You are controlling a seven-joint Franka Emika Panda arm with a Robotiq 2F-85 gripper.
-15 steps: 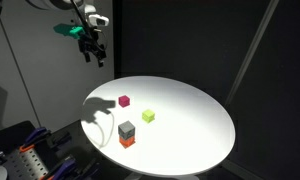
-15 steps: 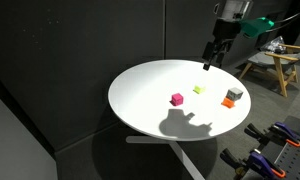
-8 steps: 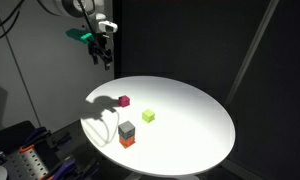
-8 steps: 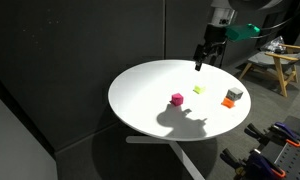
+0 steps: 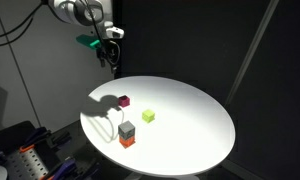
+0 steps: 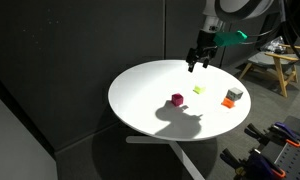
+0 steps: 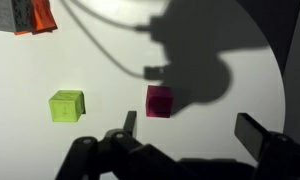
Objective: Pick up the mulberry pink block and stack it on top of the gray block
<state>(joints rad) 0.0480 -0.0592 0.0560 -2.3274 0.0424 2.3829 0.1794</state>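
Hovering over the counter, we hold our hand spread and empty; pink block lies alone, gray block sits atop the orange block

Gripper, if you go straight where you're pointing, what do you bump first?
Probably the white table, right beside the mulberry pink block. In the wrist view the block lies ahead of the open fingers, nearer one finger than the middle, so the gripper might clip it; depth is unclear.
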